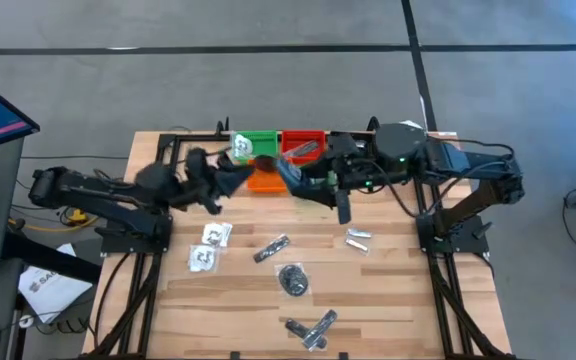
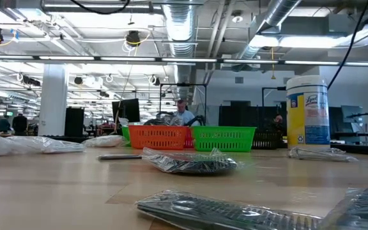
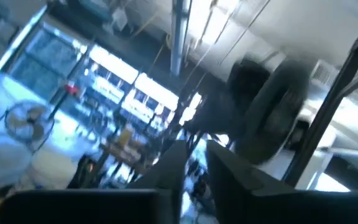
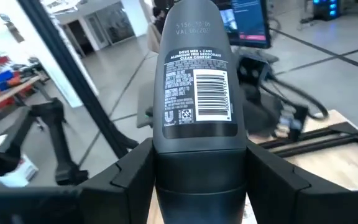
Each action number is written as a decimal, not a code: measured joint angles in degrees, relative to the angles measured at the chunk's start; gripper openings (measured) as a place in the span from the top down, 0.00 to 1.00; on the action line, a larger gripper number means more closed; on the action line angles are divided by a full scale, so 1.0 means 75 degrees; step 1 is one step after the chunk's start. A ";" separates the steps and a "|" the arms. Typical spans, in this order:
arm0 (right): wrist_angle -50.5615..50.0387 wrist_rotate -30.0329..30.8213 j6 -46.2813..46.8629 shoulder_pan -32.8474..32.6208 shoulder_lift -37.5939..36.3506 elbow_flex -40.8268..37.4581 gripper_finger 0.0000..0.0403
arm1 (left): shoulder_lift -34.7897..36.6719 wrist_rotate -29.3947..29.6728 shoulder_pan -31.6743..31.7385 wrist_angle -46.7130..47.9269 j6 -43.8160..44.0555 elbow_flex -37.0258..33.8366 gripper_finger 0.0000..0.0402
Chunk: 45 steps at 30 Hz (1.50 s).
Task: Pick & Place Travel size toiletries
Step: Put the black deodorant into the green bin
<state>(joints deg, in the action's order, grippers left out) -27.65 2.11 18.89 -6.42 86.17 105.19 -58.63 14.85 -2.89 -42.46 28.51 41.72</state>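
My right gripper (image 4: 197,180) has its fingers clamped on a dark grey deodorant stick (image 4: 197,93), label w/ barcode facing the wrist cam, held in the air just beside the orange tray (image 1: 264,180) and above the desk (image 1: 398,290). My left gripper (image 1: 236,172) is on the other side of the orange tray, near the green tray (image 1: 258,141); can't tell if its fingers are apart or together. Red tray (image 1: 303,146) sits next to the green one w/ a silvery sachet (image 1: 306,149) inside. Other toiletries lie on the desk, away from the orange tray: two clear packets (image 1: 209,246), a slim silvery sachet (image 1: 271,249), a black round piece in plastic (image 1: 293,279), another sachet (image 1: 358,238), two more (image 1: 311,329) near the desk edge.
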 joint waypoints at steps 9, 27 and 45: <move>0.0341 0.0121 -0.0155 0.0649 0.0505 0.0026 0.51 | 0.0154 -0.0361 0.0620 0.0037 -0.0013 0.0101 0.42; 0.1120 -0.0306 0.0388 0.1750 0.1394 -0.0014 0.52 | 0.0096 -0.4442 0.3583 0.0206 0.1249 0.0110 0.25; 0.1364 -0.0498 0.0533 0.2032 0.1678 -0.0006 0.51 | -0.0498 -0.4814 0.3808 -0.0003 0.1241 0.0113 0.25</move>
<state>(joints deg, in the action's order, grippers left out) -17.42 -1.63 22.89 8.82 98.76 105.14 -62.37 -21.25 25.67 -42.48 37.81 42.57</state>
